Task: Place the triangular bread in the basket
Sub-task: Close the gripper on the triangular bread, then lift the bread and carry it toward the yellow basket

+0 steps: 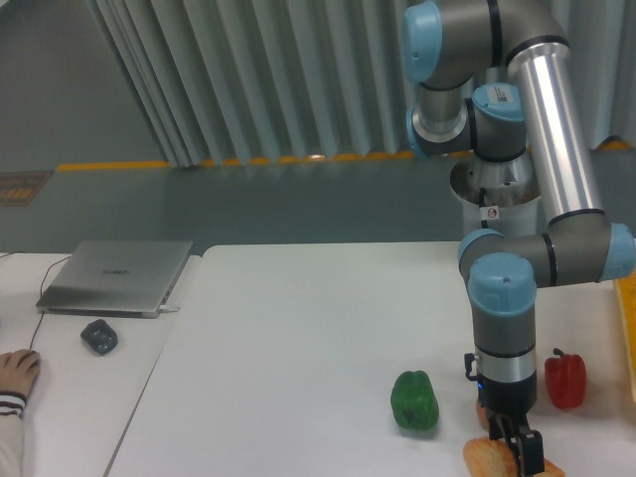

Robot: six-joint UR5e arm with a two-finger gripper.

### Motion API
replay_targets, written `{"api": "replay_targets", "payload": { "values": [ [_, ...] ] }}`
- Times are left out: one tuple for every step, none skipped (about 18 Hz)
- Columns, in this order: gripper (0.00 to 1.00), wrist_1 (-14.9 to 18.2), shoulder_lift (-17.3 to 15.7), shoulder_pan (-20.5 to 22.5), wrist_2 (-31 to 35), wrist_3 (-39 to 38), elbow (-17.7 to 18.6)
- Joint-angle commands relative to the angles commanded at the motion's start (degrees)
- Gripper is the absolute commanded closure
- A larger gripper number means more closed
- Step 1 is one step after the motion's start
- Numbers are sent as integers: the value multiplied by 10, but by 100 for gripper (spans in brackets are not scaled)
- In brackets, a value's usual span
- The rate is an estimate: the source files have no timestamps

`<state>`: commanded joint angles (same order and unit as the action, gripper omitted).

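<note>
- Only one view is given, from the fixed camera facing the white table [298, 338].
- The gripper [524, 459] is seen at the bottom edge of the picture, pointed down at a slight tilt from the arm's grey and blue wrist.
- Its dark fingers [532, 455] are set right at the triangular bread [487, 457]. How far apart they stand, and whether the loaf is clamped between them, cannot be told, since the tips are cut off by the frame edge.
- The triangular bread is found on the table at the bottom right, golden-orange, only its upper part in view, partly covered by the gripper.
- A narrow orange-yellow strip of the basket [629, 328] is seen at the far right edge, well apart from the bread.
- A green pepper [413, 400] is placed upright just left of the arm's wrist, and a red pepper [564, 378] just right of it.
- A small tan egg [482, 414] is glimpsed behind the wrist, mostly hidden.
- On a second table to the left, a closed grey laptop [117, 275] and a dark mouse [98, 336] are laid.
- A person's hand [17, 373] is rested at the left edge, near the mouse.
</note>
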<state>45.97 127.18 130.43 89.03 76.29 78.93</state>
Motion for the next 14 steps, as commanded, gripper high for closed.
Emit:
{"api": "replay_targets", "payload": {
  "values": [
    [0,0,0,1,0,-1,0],
    [0,0,0,0,0,-1,2],
    [0,0,1,0,0,0,3],
    [0,0,1,1,0,0,4],
    [1,1,1,1,1,0,5],
    [12,1,1,1,2,0,8],
    [23,1,1,0,2,-3,10],
    [36,2,-1,0,2,-4,11],
    [48,2,-2,0,2,-10,11],
    [65,3,-3,1,1,-21,10],
    [68,4,-3,1,1,-25,10],
    [72,4,-4,1,1,-29,10],
    [72,4,-4,1,1,-31,10],
    [74,4,-5,1,0,-31,9]
  ]
}}
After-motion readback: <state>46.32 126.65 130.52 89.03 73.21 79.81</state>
